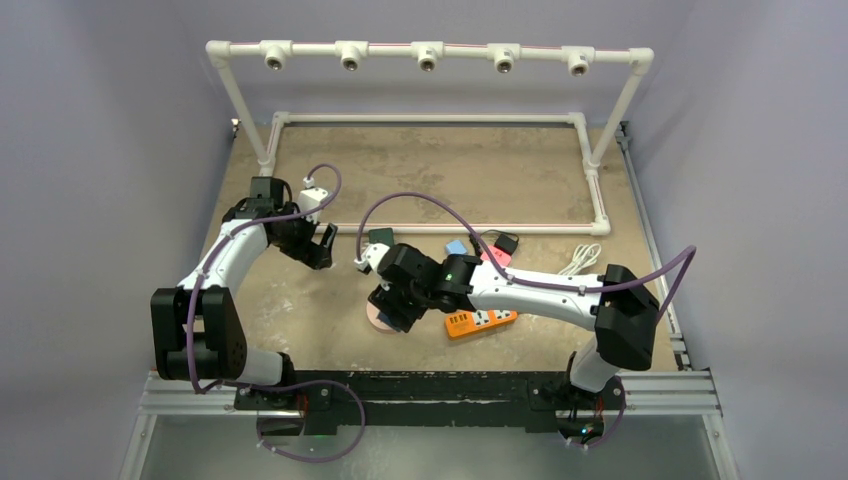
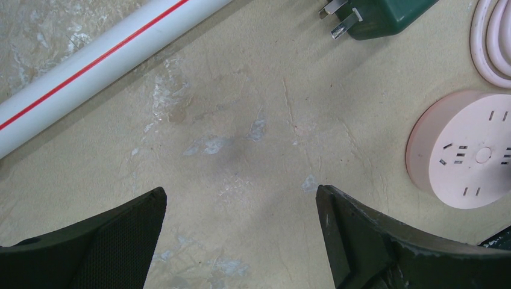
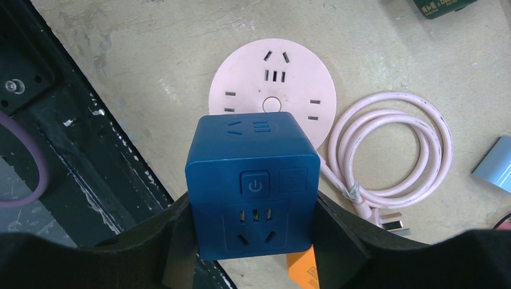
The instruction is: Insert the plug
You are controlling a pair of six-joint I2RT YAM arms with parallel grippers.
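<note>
My right gripper (image 3: 253, 208) is shut on a dark blue cube socket adapter (image 3: 253, 174) and holds it just above a round pink power strip (image 3: 271, 75) that lies flat on the table. The strip's pink cable (image 3: 391, 150) is coiled to its right and ends in a three-pin plug (image 3: 391, 223). In the top view the right gripper (image 1: 392, 305) hangs over the pink strip (image 1: 377, 318) near the front edge. My left gripper (image 1: 322, 245) is open and empty over bare table (image 2: 241, 195), with the pink strip (image 2: 467, 150) to its right.
A dark green adapter (image 2: 385, 12) with bare prongs lies by the pink cable (image 2: 491, 42). An orange power strip (image 1: 482, 321) lies under the right arm. Light blue, red and black adapters (image 1: 456, 247) and a white cable (image 1: 580, 260) lie behind. A white PVC frame (image 1: 430, 50) rings the back.
</note>
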